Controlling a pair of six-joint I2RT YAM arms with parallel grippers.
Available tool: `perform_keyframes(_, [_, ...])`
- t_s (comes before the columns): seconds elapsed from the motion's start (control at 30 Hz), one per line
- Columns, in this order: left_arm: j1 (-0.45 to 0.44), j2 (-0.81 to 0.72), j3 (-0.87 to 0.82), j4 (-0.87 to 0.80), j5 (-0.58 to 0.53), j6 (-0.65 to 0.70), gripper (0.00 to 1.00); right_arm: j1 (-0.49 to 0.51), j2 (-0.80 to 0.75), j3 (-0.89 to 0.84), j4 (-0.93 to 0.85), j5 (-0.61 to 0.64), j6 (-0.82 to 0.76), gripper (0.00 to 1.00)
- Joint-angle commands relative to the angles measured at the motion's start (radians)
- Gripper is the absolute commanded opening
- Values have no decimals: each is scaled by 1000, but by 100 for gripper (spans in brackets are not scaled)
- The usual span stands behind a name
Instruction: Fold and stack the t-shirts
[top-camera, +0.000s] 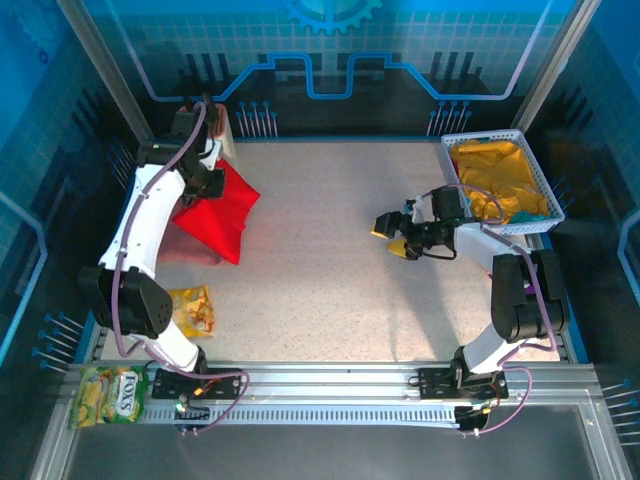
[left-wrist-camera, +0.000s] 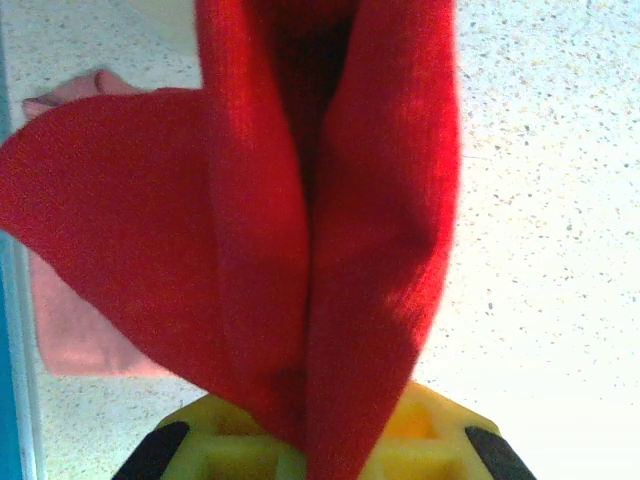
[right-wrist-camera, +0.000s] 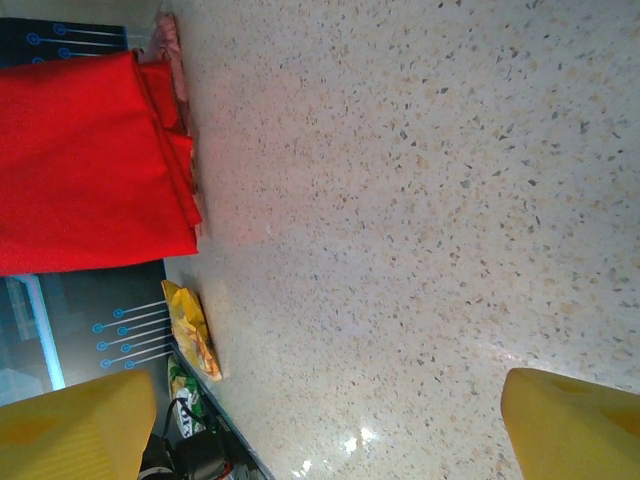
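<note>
While my left gripper (left-wrist-camera: 320, 450) is clamped shut on a bunched edge of the red t-shirt (top-camera: 218, 212), the cloth hangs off the table, right across from the white basket (top-camera: 482, 136) and well apart from it. From the right wrist view it looks doubled over in layers. The pink t-shirt (top-camera: 190, 246) lies flat just below the red one, on the side away from the basket. It seems folded, though I cannot tell how neatly. I judge the folding largely done and the stacking left: the red has to come down flat on the pink. My right gripper (right-wrist-camera: 325, 425) hovers near the basket, jaws wide apart with nothing between them. Yellow cloth (top-camera: 500, 178) fills the basket. All I can read is "FOX'S" on a sweet bag (top-camera: 110, 392), far from the basket at the near rail. No print shows on the red cloth.
</note>
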Motion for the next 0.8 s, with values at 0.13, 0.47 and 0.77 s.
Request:
perform_keyframes(0.13, [45,-24,52,-55,-21,47,0,28,30,31,-25,-6,4,90])
perform_keyframes(0.47, [93,-20,51,-39,-37,77,0,50,50,56,-40,1,5,89])
perform_keyframes(0.77, [178,-4,12,78,-66,125,0,100,93,63,-28,4,12,89])
